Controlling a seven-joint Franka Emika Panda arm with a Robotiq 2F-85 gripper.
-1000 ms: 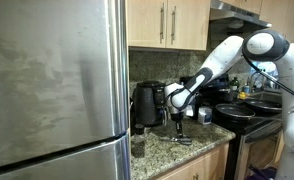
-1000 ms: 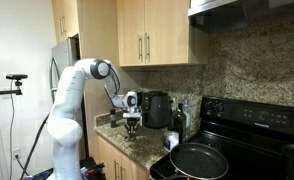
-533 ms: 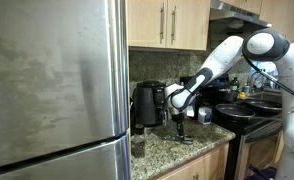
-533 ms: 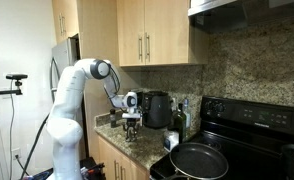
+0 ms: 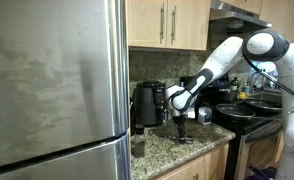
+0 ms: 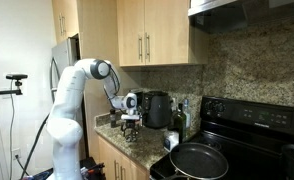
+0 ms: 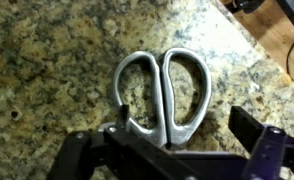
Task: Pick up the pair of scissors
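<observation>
The gripper point(image 7: 165, 138) is spread wide with nothing held, its fingers point(image 7: 255, 135) standing on either side of the pair of scissors point(image 7: 165, 105). The scissors lie flat on the granite tabletop point(image 7: 47, 60). Their long axis runs top to bottom in the wrist view, with the handle loops toward the top and the blades hidden under the gripper. A black appliance point(image 5: 147, 103) is seen behind. Compared with a second ago, hardly any shift of the gripper or the scissors can be made out.
</observation>
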